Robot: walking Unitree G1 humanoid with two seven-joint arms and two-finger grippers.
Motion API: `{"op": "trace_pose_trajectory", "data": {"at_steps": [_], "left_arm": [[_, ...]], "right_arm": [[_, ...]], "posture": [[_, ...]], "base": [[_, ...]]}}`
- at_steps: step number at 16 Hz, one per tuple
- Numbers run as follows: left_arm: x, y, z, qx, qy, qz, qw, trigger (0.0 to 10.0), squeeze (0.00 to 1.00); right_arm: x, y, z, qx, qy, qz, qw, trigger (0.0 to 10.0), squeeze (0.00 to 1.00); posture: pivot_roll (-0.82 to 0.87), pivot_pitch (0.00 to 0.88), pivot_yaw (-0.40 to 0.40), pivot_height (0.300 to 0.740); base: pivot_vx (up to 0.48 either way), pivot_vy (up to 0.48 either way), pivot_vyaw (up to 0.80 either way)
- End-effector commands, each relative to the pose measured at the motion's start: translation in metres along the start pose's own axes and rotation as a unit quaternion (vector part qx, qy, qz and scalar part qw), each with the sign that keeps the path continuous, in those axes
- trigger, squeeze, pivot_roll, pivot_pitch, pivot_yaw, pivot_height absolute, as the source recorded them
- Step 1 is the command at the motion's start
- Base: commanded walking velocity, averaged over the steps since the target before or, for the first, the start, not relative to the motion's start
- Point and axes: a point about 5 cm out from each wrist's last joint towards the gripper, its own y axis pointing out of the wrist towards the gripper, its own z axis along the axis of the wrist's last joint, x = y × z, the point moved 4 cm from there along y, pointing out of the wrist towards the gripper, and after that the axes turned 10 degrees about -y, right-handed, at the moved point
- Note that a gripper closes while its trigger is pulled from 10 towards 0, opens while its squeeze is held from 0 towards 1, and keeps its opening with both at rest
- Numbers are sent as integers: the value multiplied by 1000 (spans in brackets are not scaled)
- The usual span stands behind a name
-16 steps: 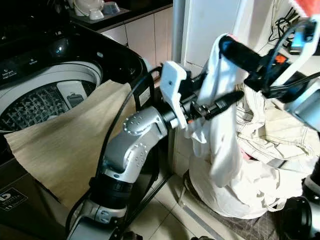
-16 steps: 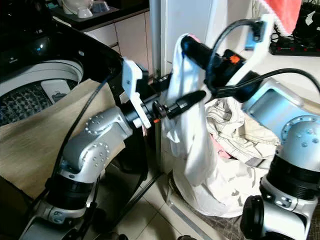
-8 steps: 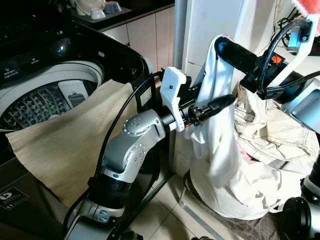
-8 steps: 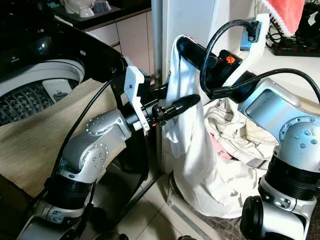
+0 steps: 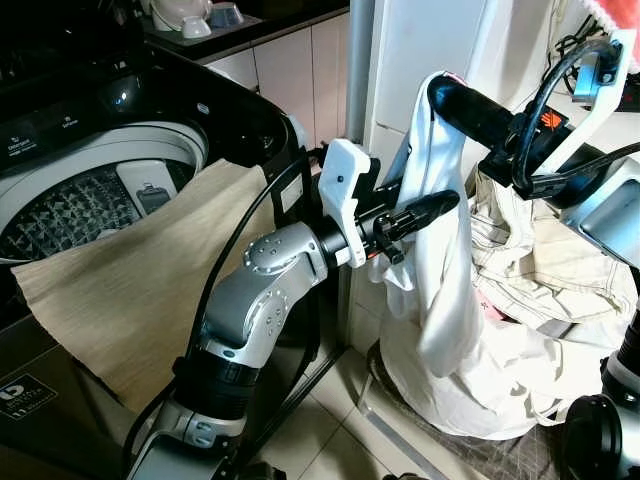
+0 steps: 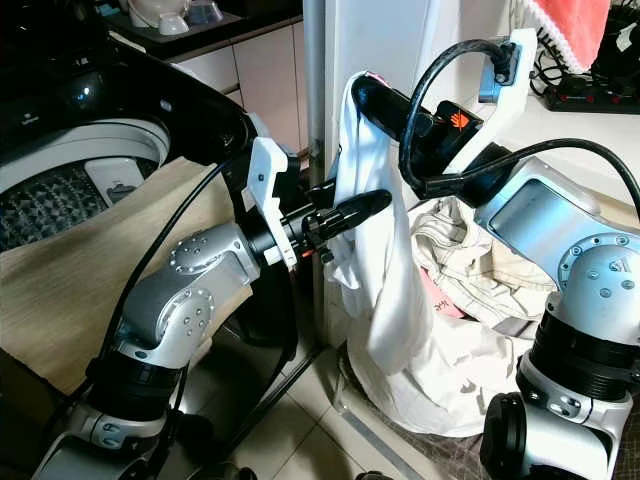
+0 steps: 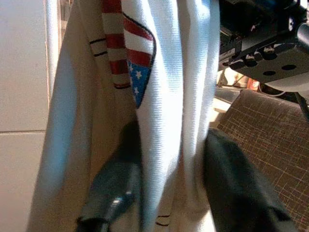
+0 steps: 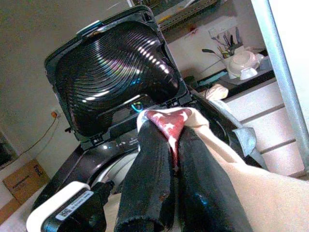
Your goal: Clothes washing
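Both black-fingered grippers are busy with the same white cotton garment [image 5: 432, 270], which hangs in a long drape between the two silver arms. Up high, the right gripper [image 5: 447, 92] has its two fingers pinched tight on the top edge of the cloth; its wrist view shows a red patch with white stars bunched between the fingertips [image 8: 164, 140]. From that grip the garment falls straight down, its lower end hanging in front of the white cloth bag of cream and beige laundry [image 5: 540, 270] standing on the brown woven-covered seat below that gripper.

Just beneath the right gripper and a little toward the machine, the left gripper [image 5: 425, 212] reaches sideways into the hanging cloth at about mid-height. Its wrist view looks along two dark fingers [image 7: 231, 188] set a moderate way apart with a fold of the white fabric running down between them; a stars-and-stripes print [image 7: 135, 53] sits on the cloth just past the fingertips. Whether the fingers press the fold I cannot tell from where I stand.

Behind the left arm is the black top-loading washing machine [image 5: 130, 110], lid raised, its perforated steel drum [image 5: 70, 205] visible. A tan rectangular cloth [image 5: 140, 290] lies draped over the machine's front rim, hanging down its face, well clear of both grippers.
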Motion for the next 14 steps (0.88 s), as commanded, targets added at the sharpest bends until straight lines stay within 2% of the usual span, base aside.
{"op": "trace_pose_trajectory", "data": {"at_steps": [1,6,7,8,9,12,13,14], "left_arm": [[1,0,0,-5,3,-5,1000,0,0],[-4,-1,2,-3,7,7,1000,0,0],[-7,-2,3,-1,11,16,1000,0,0],[-8,-2,4,0,13,20,1000,0,0],[-16,-5,9,8,21,40,999,0,0],[-48,-18,38,33,67,101,992,0,0],[-69,-29,65,50,102,140,984,0,0],[-90,-41,96,69,143,184,970,0,0]], "right_arm": [[-8,0,3,6,-7,14,1000,0,0],[-9,0,4,8,-9,16,1000,0,0],[-11,0,4,8,-9,24,1000,2039,149],[-12,-1,4,9,-9,27,1000,2039,149],[-11,-1,4,12,-1,28,1000,10000,1000],[-7,-3,6,16,-23,5,1000,10000,1000],[-8,-3,7,18,-29,7,999,10000,24],[-13,-4,9,24,-36,21,999,10000,0]], "posture": [[-106,0,60,740],[-106,0,65,740],[-105,0,66,740],[-105,0,66,740],[-104,0,67,740],[-99,0,67,740],[-92,0,70,740],[-88,0,70,740]], "base": [[0,0,0],[0,0,0],[0,0,0],[0,0,0],[0,0,0],[0,0,0],[0,0,0],[0,0,0]]}}
